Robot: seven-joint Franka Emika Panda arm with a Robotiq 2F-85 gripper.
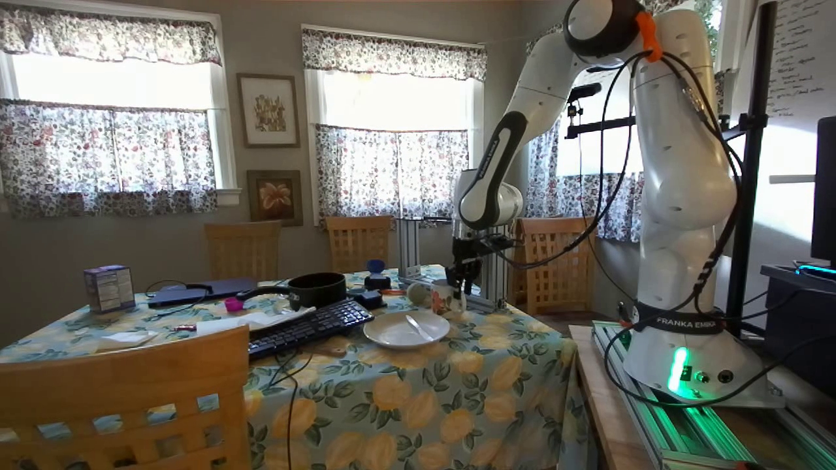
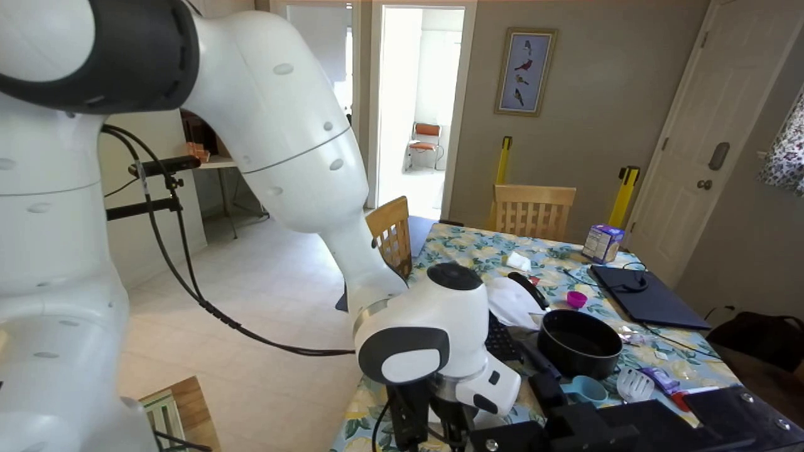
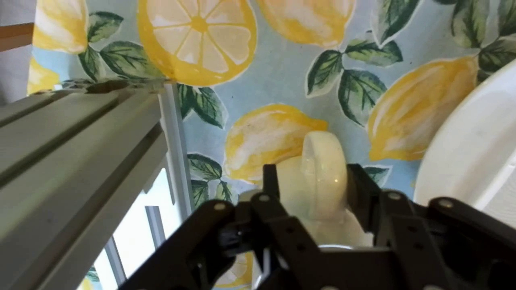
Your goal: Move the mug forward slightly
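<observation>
The pale mug (image 3: 330,231) stands on the lemon-print tablecloth in the wrist view, its handle pointing up the picture. My gripper (image 3: 313,169) is open around the handle. The right finger is at or against the handle's side, and a gap shows between the left finger and the handle. The gripper covers the mug's rim and near side. In an exterior view my gripper (image 1: 466,287) points down at the mug (image 1: 445,299), which shows a reddish pattern. In an exterior view my gripper (image 2: 433,433) is at the bottom edge, and the mug is mostly hidden.
A white plate (image 1: 385,334) with a knife lies beside the mug; its rim (image 3: 455,137) is right of my gripper. A metal profile frame (image 3: 80,161) rises close on the left. A tipped pale cup (image 1: 418,294), keyboard (image 1: 313,328) and black pot (image 2: 579,344) are also on the table.
</observation>
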